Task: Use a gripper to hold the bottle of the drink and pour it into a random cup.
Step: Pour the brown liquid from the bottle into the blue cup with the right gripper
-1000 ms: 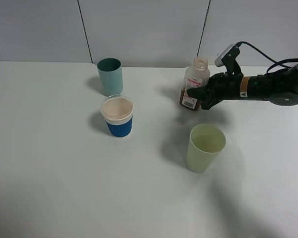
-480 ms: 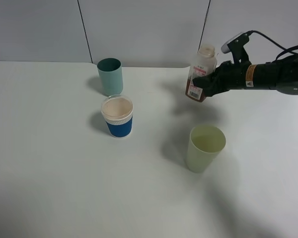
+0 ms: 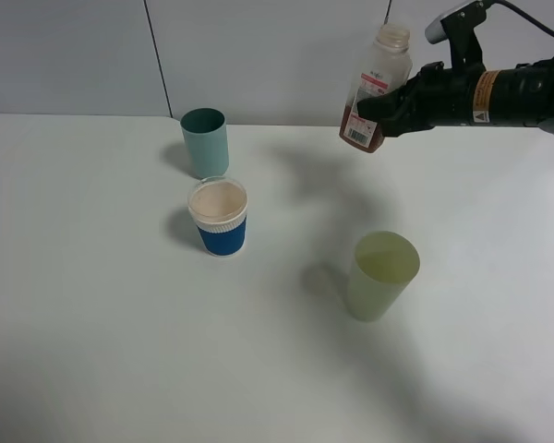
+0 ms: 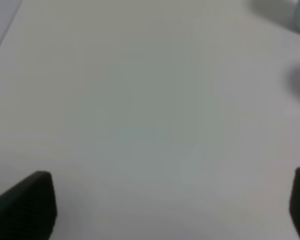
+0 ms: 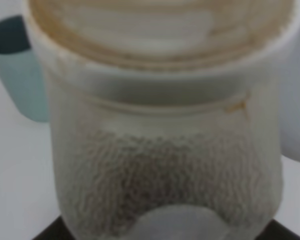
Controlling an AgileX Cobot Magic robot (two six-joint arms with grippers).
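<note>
— Three cups on what sort of surface?
— On a plain white worktop (image 3: 92, 351), matte, with a soft shadow beside each cup. Behind it runs a pale grey wall (image 3: 258, 55) of panels split by dark seams.
— Where do the cups stand?
— A teal cup (image 3: 206, 141) stands toward the upper middle. The cup (image 3: 220, 218) with the blue ribbed sleeve is just below it, not touching. A pale yellow-green cup (image 3: 380, 275) stands lower right of centre, well apart from both. All three are upright.
— And the bottle?
— The bottle (image 3: 383, 69) is in the upper right of the frame, lifted clear of the worktop, with the wall behind it. The right end effector (image 3: 390, 106) reaches in from the right edge and pinches the bottle's lower half, black fingers (image 3: 402, 97) pressed against its side.
— Which way does it point?
— Its long axis is steep, close to upright, and leans a little. The open mouth points toward the top of the frame and slightly right, and the base points down and left. The drink (image 3: 369, 140), brown, sits at the base. In the right wrist view the bottle fills the picture, blurred, with brown showing through its lower wall.
— The other arm?
— The left end effector (image 4: 170, 202) shows only in its own wrist view. Two black fingertips (image 4: 30, 205) sit at the lower corners, spread wide, with bare worktop between them.
</note>
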